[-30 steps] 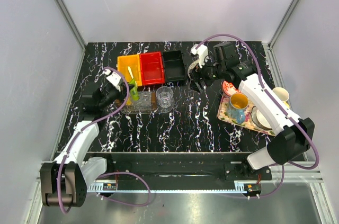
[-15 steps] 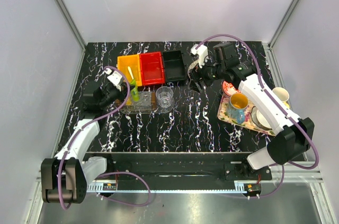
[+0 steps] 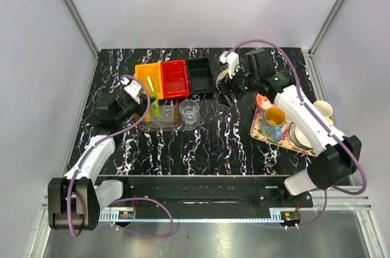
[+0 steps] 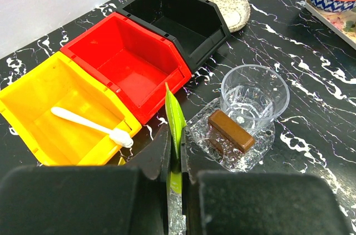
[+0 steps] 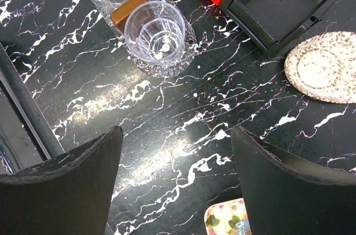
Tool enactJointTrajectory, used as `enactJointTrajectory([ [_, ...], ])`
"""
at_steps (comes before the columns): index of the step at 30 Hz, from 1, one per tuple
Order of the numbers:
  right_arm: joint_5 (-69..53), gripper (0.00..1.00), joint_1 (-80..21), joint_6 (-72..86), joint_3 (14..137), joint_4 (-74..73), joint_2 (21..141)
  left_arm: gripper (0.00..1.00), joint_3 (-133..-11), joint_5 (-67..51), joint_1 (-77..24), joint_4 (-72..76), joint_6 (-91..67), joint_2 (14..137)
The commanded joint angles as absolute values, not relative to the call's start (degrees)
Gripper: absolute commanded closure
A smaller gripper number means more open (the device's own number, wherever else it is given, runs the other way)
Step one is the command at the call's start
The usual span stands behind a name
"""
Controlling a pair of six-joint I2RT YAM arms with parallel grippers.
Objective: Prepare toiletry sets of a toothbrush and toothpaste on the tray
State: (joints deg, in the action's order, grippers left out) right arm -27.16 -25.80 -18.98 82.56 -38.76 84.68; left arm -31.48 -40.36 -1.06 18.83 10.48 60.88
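My left gripper [image 4: 174,145] is shut on the light green toothpaste tube [image 4: 176,114], which stands upright at the left end of the clear glass tray [image 4: 253,154]. In the top view this gripper [image 3: 146,104] is beside the tube [image 3: 155,110]. The white toothbrush [image 4: 89,126] lies in the yellow bin [image 4: 39,110], also seen from above [image 3: 149,83]. The yellow tube is not clearly visible. My right gripper [image 5: 177,135] [image 3: 226,93] is open and empty above bare table, right of the tray.
A clear glass [image 4: 255,96] and a brown bar [image 4: 231,130] sit on the clear tray. A red bin [image 3: 175,78] and a black bin [image 3: 201,75] stand behind it, with a round coaster [image 5: 324,66]. A patterned tray [image 3: 262,133] with mugs is at the right.
My left arm has barely moved, with the gripper still on the green tube. The right arm has not visibly moved.
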Motion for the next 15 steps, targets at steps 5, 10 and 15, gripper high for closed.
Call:
enactJointTrajectory([
  [5,-28.4,0.16,-25.5,-18.3,82.7,-36.9,83.8,1.00,-34.0,-41.8,-0.6,24.7,11.0,61.0],
  [10,-28.5,0.16,-25.5,-18.3,82.5,-36.9,83.8,1.00,-33.9,-42.0,-0.5,24.8,10.9,61.5],
  [15,-28.4,0.16,-25.5,-18.2,82.4,-36.9,83.7,1.00,-33.9,-41.9,-0.4,24.8,11.1,61.8],
])
